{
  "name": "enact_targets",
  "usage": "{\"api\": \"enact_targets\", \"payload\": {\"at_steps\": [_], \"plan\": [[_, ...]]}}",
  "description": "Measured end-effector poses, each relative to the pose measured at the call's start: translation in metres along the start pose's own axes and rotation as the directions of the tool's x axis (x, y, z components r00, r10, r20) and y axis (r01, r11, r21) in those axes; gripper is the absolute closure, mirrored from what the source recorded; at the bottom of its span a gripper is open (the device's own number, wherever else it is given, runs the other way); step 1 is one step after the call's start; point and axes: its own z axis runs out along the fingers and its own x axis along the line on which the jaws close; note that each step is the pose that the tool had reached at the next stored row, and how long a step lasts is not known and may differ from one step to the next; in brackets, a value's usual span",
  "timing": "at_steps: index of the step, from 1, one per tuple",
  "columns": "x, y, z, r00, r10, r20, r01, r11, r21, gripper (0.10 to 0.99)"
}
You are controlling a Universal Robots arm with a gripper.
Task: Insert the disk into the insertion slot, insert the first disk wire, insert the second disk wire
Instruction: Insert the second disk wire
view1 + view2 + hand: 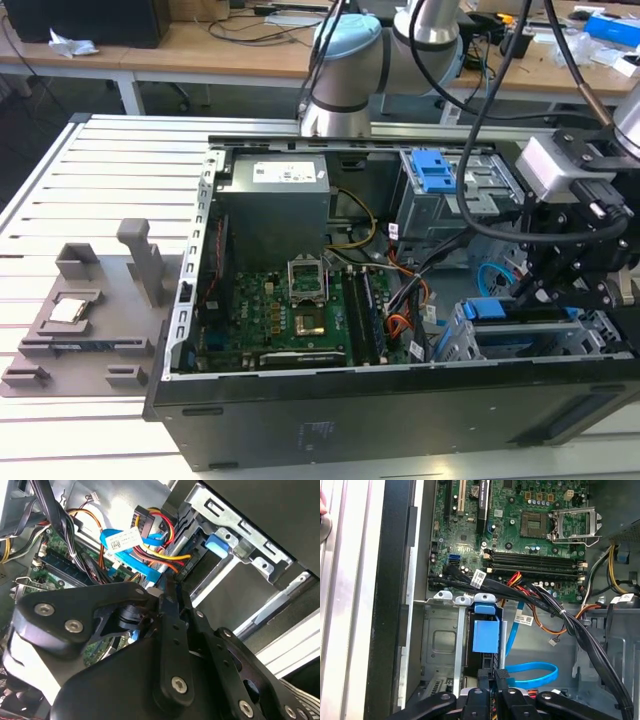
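Note:
The disk (497, 309) sits in the insertion slot (530, 345), the low silver cage at the case's front corner on the exterior view's right. Its blue handle (485, 635) shows in both wrist views. My gripper (545, 290) hangs just above the cage. Its fingers (496, 677) are shut at the disk's rear, on the plug end of the second disk wire (535, 672), a light-blue cable curving in a loop (125, 540). The first disk wire (160, 545), red and orange strands with a dark plug, runs toward the disk's rear, and its end is hidden.
A taller grey bay with a blue clip (435, 175) stands behind the cage. The motherboard (290, 310) and the power supply (275, 205) fill the case's left half. A thick black cable bundle (545, 605) crosses beside the gripper. A grey fixture (90, 310) lies on the table.

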Motion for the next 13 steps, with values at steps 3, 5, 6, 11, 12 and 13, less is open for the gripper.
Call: {"api": "enact_targets", "payload": {"at_steps": [3,5,6,11,12,13], "plan": [[0.0000,0.0001,-0.0006,1.0000,0.000,-0.0008,0.000,1.0000,0.000,0.851],[-0.0007,0.0009,-0.0134,1.0000,0.000,-0.0010,0.000,1.0000,0.000,0.851],[-0.0014,0.0011,-0.0177,1.0000,0.000,-0.0010,0.000,1.0000,0.000,0.851],[-0.0091,0.0019,-0.0367,1.0000,0.000,-0.0012,0.000,1.0000,0.002,0.980],[-0.0095,0.0021,-0.0403,1.0000,0.000,-0.0015,0.000,1.0000,0.002,0.980],[-0.0097,0.0024,-0.0456,1.0000,0.000,-0.0011,0.000,1.0000,0.003,0.980]]}}
